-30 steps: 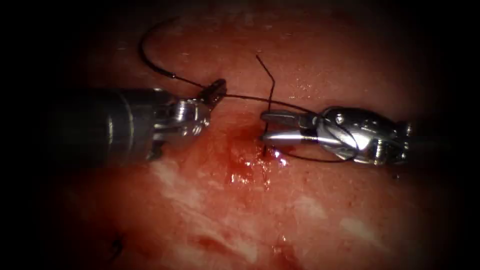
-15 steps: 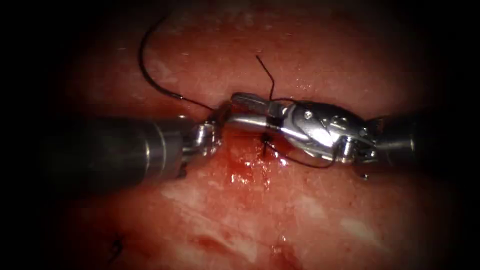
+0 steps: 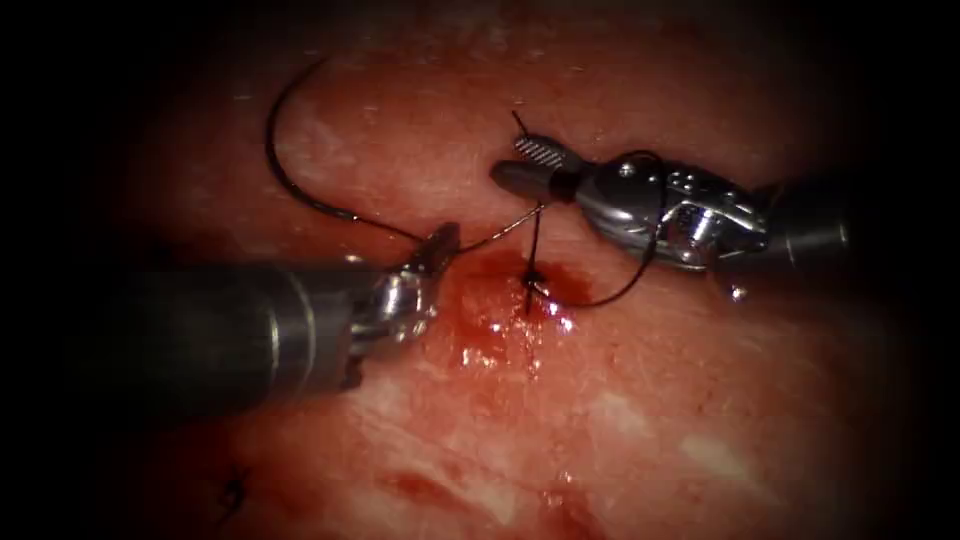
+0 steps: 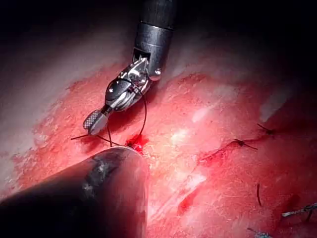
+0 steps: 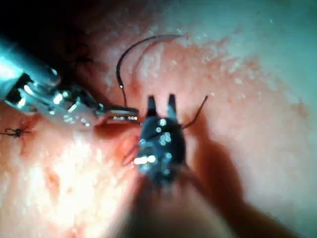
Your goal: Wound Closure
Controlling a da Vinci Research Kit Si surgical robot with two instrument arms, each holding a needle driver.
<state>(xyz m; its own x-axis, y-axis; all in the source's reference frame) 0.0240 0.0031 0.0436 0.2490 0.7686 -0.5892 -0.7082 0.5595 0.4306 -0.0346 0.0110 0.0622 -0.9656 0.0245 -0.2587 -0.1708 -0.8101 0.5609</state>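
The thin curved dark needle (image 3: pixel 285 165) was seen lying free on the pink, wet tissue (image 3: pixel 700 400) to the left of the cut, held by neither tool and not driven in, its dark thread (image 3: pixel 495 232) running on to the stitch at the small red-filled cut (image 3: pixel 528 285). That thread was clamped in the closed jaws of the left arm's silver needle driver (image 3: pixel 440 245) just left of the cut, a short cut end (image 3: pixel 520 122) standing up above it. The right arm's shiny needle driver (image 3: pixel 530 165) was held above the cut with its jaws parted and empty, a loop of thread draped round its wrist.
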